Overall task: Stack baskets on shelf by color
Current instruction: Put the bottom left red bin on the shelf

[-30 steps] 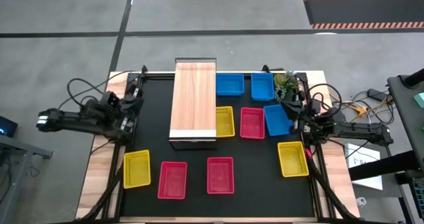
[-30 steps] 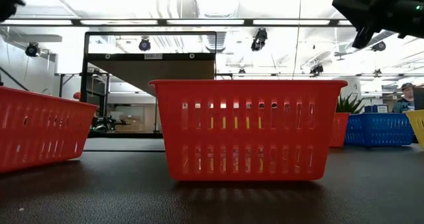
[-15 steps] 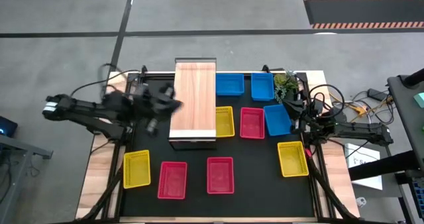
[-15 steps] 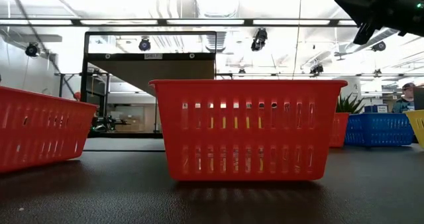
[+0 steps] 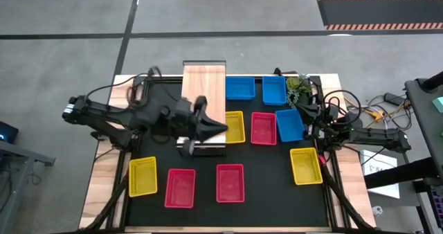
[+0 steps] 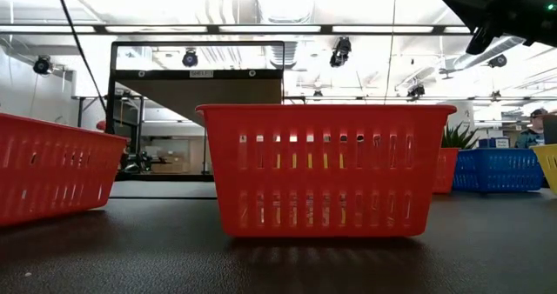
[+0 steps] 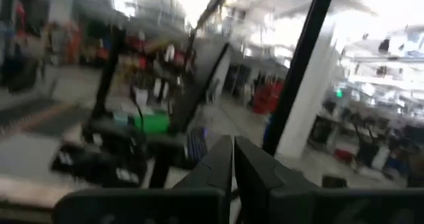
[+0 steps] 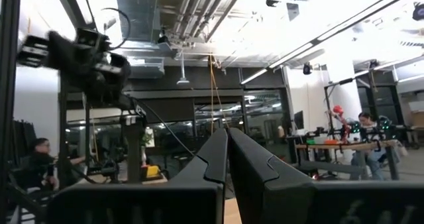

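Baskets are all sitting on the black table, and you are not holding any yet. Taking the shelf [image 5: 203,108] as your landmark and working from the near edge outward: a yellow basket [image 5: 142,176] and two red baskets [image 5: 180,187] [image 5: 230,182] are lying in a row in front of the shelf, with another yellow basket [image 5: 305,165] lying off to its right. Just beside the shelf's right side a third yellow basket [image 5: 234,127] is lying, then a red one [image 5: 263,128] and a tilted blue basket [image 5: 289,124]. Two more blue baskets [image 5: 239,88] [image 5: 273,91] are sitting toward the far end, next to a small plant [image 5: 299,88].

Your left gripper [image 5: 206,123] is clenched on nothing and has swung in from the table's left edge over the last second; it is now hanging over the shelf's near end. Your right gripper [image 5: 309,114], also clenched and empty, is staying parked at the right edge, close to the tilted blue basket.

That swing suggests you are beginning the first pick. Nothing is stacking on the plank yet, so all nine are waiting.
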{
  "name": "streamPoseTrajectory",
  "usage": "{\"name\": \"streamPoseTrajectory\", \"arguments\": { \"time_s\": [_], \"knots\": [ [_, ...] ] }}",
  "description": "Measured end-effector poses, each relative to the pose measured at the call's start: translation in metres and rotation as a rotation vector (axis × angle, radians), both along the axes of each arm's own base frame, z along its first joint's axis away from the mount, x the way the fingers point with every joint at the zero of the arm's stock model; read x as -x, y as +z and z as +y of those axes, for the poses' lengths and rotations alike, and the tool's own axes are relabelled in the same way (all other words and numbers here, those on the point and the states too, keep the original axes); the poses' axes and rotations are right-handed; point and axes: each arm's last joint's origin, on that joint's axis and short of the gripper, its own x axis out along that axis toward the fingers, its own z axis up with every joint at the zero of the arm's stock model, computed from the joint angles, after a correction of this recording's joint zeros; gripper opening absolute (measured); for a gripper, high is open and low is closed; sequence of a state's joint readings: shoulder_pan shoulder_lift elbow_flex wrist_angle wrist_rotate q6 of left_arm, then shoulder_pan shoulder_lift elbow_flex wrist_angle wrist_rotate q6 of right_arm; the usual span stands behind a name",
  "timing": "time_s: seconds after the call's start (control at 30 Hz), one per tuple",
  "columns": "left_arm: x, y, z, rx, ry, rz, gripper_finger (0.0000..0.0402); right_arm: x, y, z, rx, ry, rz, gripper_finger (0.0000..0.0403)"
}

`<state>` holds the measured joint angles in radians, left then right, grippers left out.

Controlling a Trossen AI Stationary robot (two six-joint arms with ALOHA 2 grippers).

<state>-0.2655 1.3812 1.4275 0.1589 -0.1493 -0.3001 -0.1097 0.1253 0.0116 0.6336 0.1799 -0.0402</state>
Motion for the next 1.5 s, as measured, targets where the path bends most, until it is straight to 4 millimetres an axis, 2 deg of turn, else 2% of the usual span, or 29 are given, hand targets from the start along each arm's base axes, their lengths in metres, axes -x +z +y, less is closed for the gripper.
{"name": "streamPoseTrajectory", "arguments": {
  "time_s": [0.1,0.2,0.27,0.33,0.47,0.63,0.83,0.93,1.1,1.2,1.4,1.5],
  "knots": [
    [-0.015,-0.011,-0.014,0.027,-0.021,0.114,0.0001,0.000,0.000,0.000,0.010,-0.008,0.002,0.0009],
    [-0.021,-0.016,-0.029,0.074,-0.062,0.218,0.0001,0.000,0.000,0.000,0.019,-0.015,0.002,0.0009],
    [-0.022,-0.024,-0.042,0.106,-0.106,0.349,0.0001,0.000,0.000,0.000,0.026,-0.019,0.004,0.0009],
    [-0.022,-0.037,-0.053,0.082,-0.188,0.555,0.0001,0.000,0.001,0.000,0.034,-0.024,0.004,0.0009],
    [-0.004,-0.059,-0.074,0.088,-0.243,0.993,0.0000,0.001,0.001,0.000,0.042,-0.029,-0.001,0.0009],
    [0.016,-0.075,-0.111,0.195,-0.323,1.295,0.0000,0.002,0.003,0.000,0.080,-0.051,-0.015,0.0009],
    [0.029,-0.105,-0.161,0.149,-0.371,1.430,0.0000,0.002,0.004,0.000,0.106,-0.067,-0.008,0.0009],
    [0.029,-0.132,-0.181,0.035,-0.367,1.512,0.0000,0.002,0.004,0.000,0.120,-0.076,-0.008,0.0009],
    [0.020,-0.171,-0.204,-0.208,-0.449,1.545,0.0000,0.003,0.004,0.000,0.135,-0.086,-0.010,0.0009],
    [0.017,-0.186,-0.207,-0.272,-0.453,1.581,0.0000,0.003,0.005,0.000,0.130,-0.082,-0.013,0.0009],
    [0.020,-0.194,-0.199,-0.367,-0.315,1.591,0.0002,0.003,0.005,0.000,0.071,-0.045,-0.033,0.0009],
    [0.020,-0.196,-0.197,-0.398,-0.307,1.582,0.0018,0.003,0.004,0.000,0.049,-0.030,-0.038,0.0009]
  ]
}}
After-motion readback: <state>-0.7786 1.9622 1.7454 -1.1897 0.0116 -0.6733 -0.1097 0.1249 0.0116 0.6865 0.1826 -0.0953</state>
